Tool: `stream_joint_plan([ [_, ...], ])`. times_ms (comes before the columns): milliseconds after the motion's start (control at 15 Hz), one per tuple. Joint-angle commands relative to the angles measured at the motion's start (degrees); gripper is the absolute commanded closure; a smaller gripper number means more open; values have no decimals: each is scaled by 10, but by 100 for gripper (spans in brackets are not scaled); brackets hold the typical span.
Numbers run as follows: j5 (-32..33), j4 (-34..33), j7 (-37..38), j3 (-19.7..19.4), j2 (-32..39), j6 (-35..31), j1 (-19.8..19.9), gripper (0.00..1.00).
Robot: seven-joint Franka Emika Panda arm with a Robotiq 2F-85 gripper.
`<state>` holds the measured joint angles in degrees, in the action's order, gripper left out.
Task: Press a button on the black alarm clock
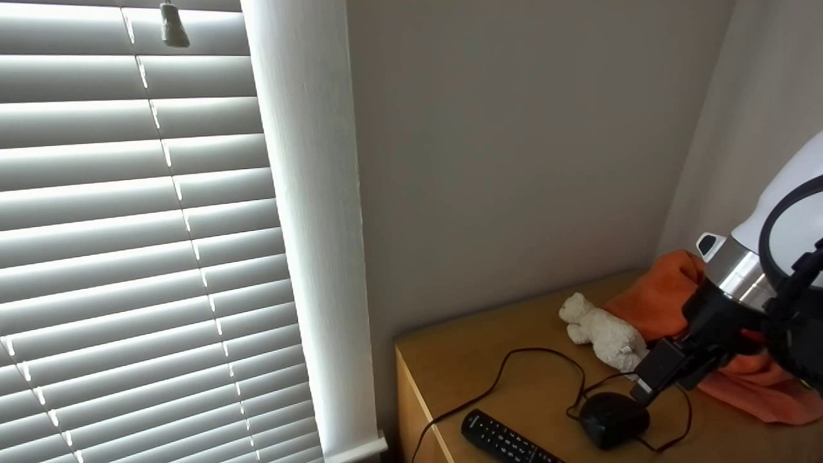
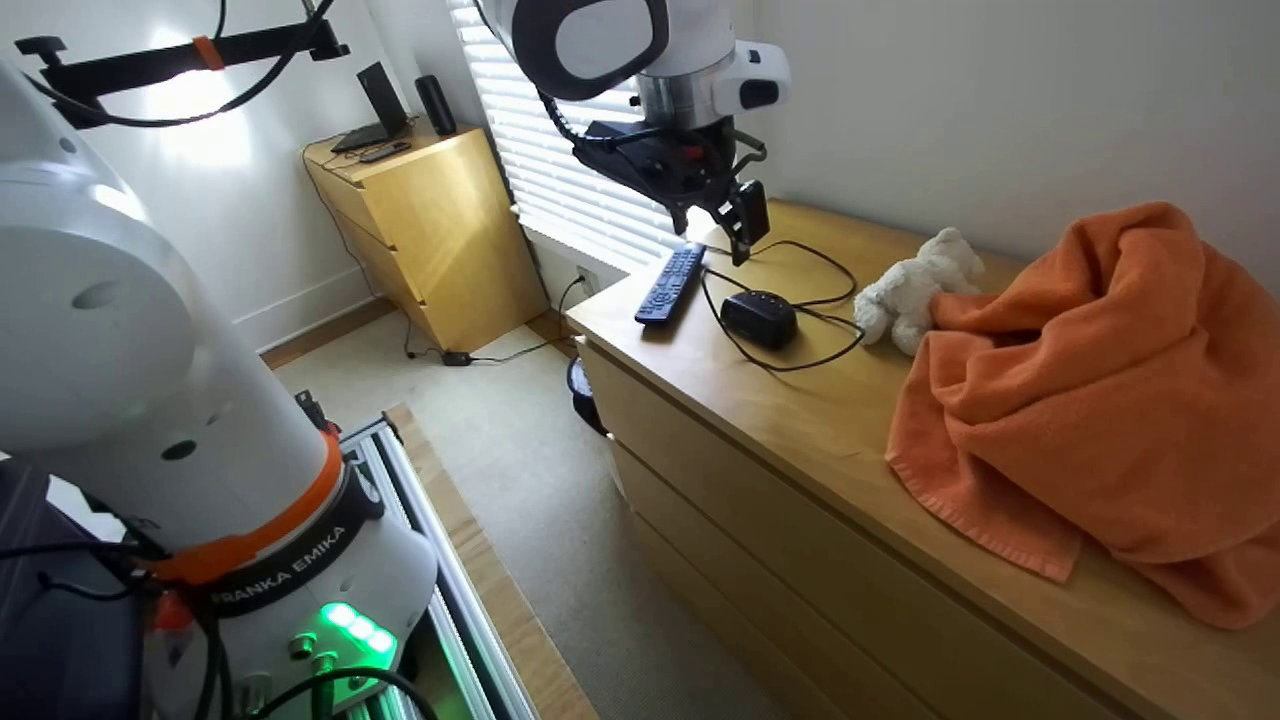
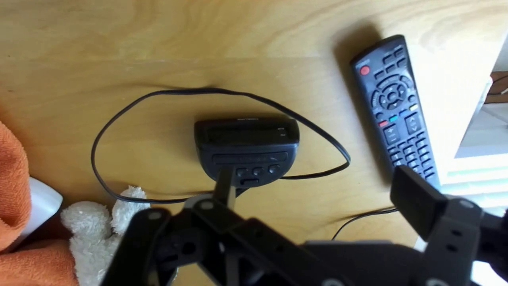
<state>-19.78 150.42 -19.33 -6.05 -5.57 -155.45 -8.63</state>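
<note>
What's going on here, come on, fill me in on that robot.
A robot arm holds its jaws over a wooden dresser, wide apart and gripping nothing, apparently to press a button on the black alarm clock. In an exterior view a gap shows between jaws and clock, so nothing is being pressed. The clock sits within a loop of its cord, with a remote control to one side and a white plush toy lying by an orange cloth.
</note>
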Motion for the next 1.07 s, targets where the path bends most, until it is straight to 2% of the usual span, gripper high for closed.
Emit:
stream_joint_plan([
  [0, -1, -2, 0, 17, 0, 2, 17, 0],
  [333, -1, -3, -1, 17, 0, 2, 17, 0],
  [600, -10, -14, -4, 27, 27, -15, 16, 0],
  [667, -6, -17, 2, 31, 37, -21, 19, 24],
  [733, -5, -18, 3, 35, 43, -29, 20, 28],
  [1000, 5, -28, 9, 45, 74, -62, 35, 58],
])
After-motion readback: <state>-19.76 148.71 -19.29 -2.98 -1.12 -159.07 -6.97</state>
